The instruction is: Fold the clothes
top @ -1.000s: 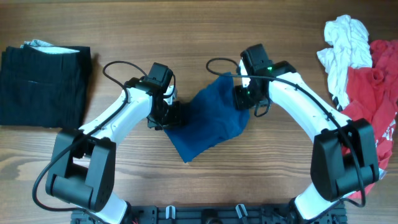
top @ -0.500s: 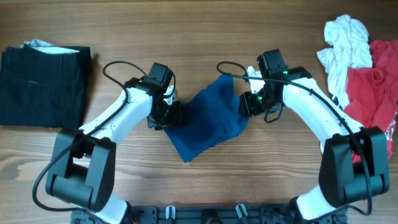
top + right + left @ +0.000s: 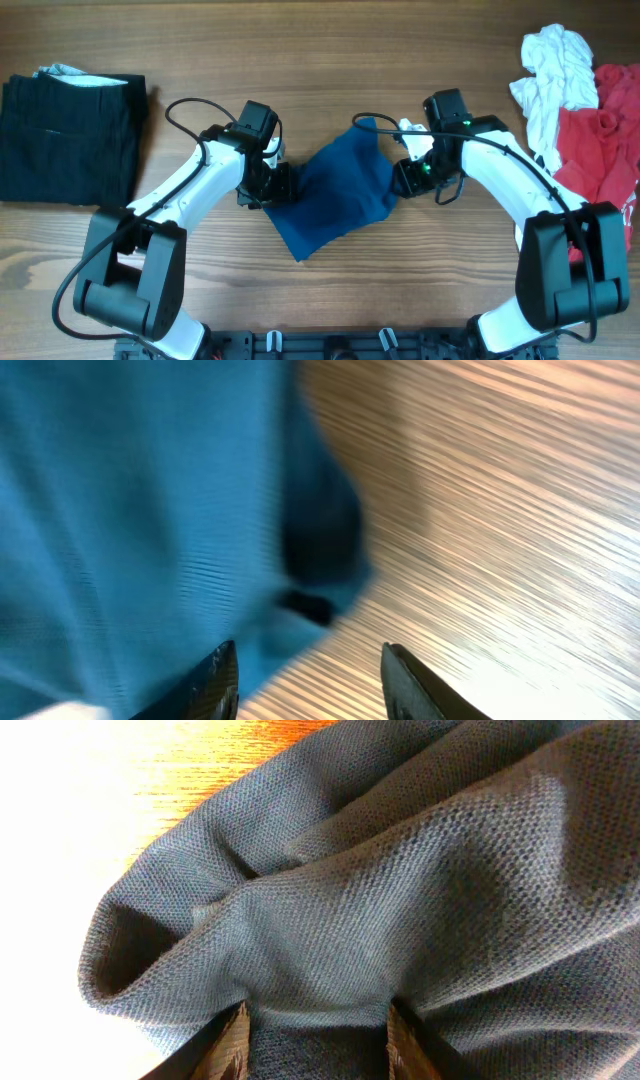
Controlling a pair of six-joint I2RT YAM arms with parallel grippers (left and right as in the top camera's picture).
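Shirt (image 3: 335, 195): blue, crumpled, laid mid-table (image 3: 320, 60) right between the two grippers, with one corner pointed toward the robot.
Left gripper (image 3: 318, 1042): part open over a bunched fold at the shirt's left edge. Pleats are seen running into the gap between the fingers, but they're still apart, so it's not counted as held yet.
Right gripper (image 3: 310, 680): jaws parted, with bare wood seen between them. The shirt's right edge is seen ending just beside one finger. The view is smeared, so a nipped thin hem can't be fully ruled out, but nothing looks to be held.
Other clothes: the black one (image 3: 70, 135) is folded flat at the far left. The white one (image 3: 548, 75) and red one (image 3: 600, 150) are heaped together at the far right, not yet folded.
Handling: a light, floppy knit with no stiffness is expected. It'll likely sag wherever it isn't supported and get dragged into wrinkles if pulled from one side only. Nothing fragile, and it isn't slippery in a pinch.
Where to grab: hems and corners are preferred over the bunched middle. The right edge should be taken at its hem so the cloth can be stretched between both grippers.
Stage: judged early, since the shirt needs spreading flat before any fold is made.
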